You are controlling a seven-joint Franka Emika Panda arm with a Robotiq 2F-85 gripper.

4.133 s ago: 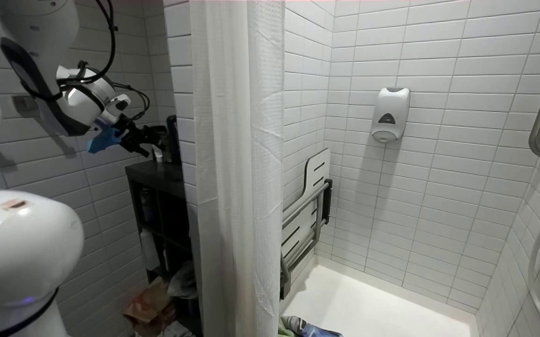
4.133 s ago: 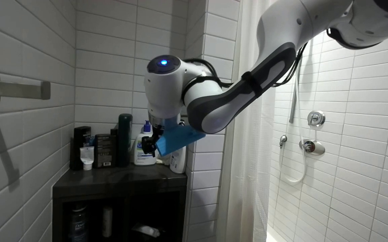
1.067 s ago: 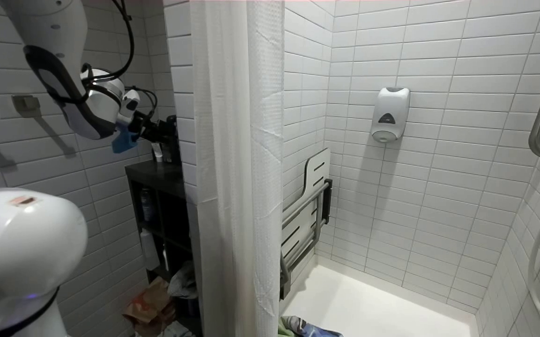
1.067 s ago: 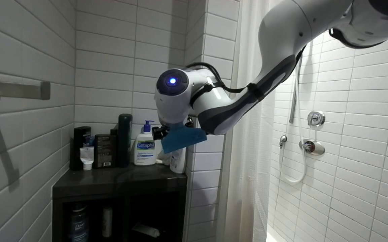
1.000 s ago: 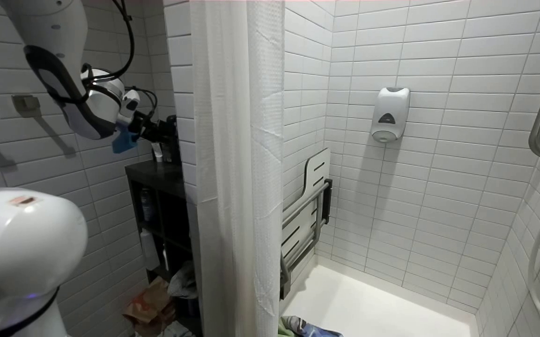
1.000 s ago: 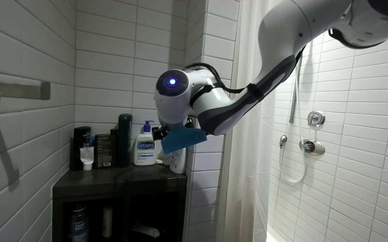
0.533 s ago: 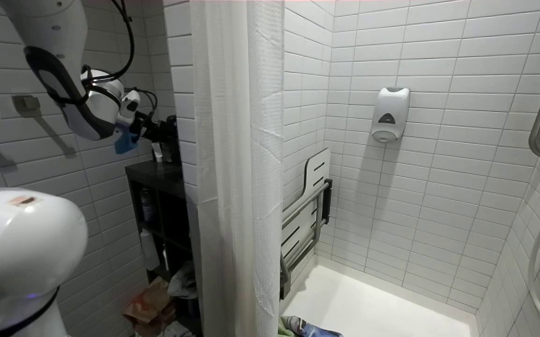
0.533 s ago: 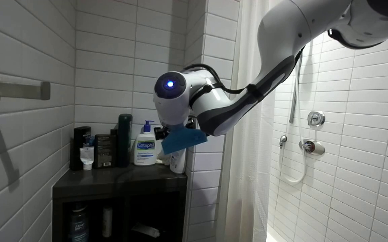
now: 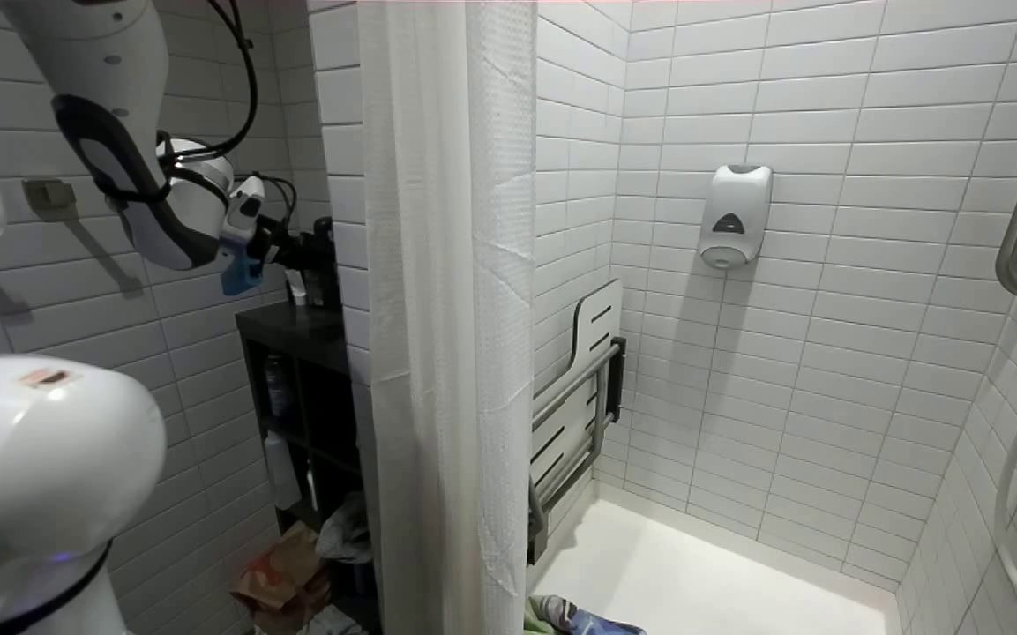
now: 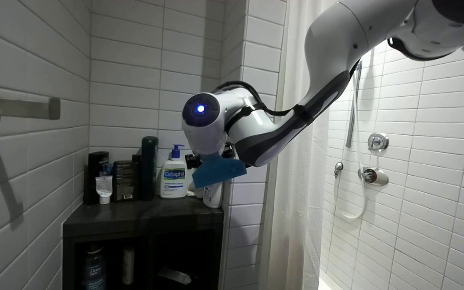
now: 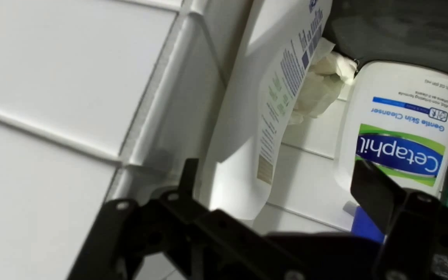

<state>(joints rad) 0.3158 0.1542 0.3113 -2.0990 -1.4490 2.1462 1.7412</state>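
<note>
Spread wide and empty, the pincer (image 11: 274, 163) has its fingers (image 11: 375, 188) framing the white bottle (image 11: 255, 128) in the wrist view; whether they flank it in depth is unclear. The bottle stands near the right edge of the shelf (image 10: 143, 213) in an exterior view, just beside the tiled wall (image 11: 189, 85). A clean grip would centre on it, clear of wall and Cetaphil (image 11: 398, 101).

Pump bottle (image 10: 173, 181) on the cabinet (image 10: 135, 225)

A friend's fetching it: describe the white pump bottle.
Find the dark shelf unit by the tiled wall. On top, the white pump bottle stands between a dark green bottle and another white bottle. Only it shows a blue pump and Cetaphil label.
</note>
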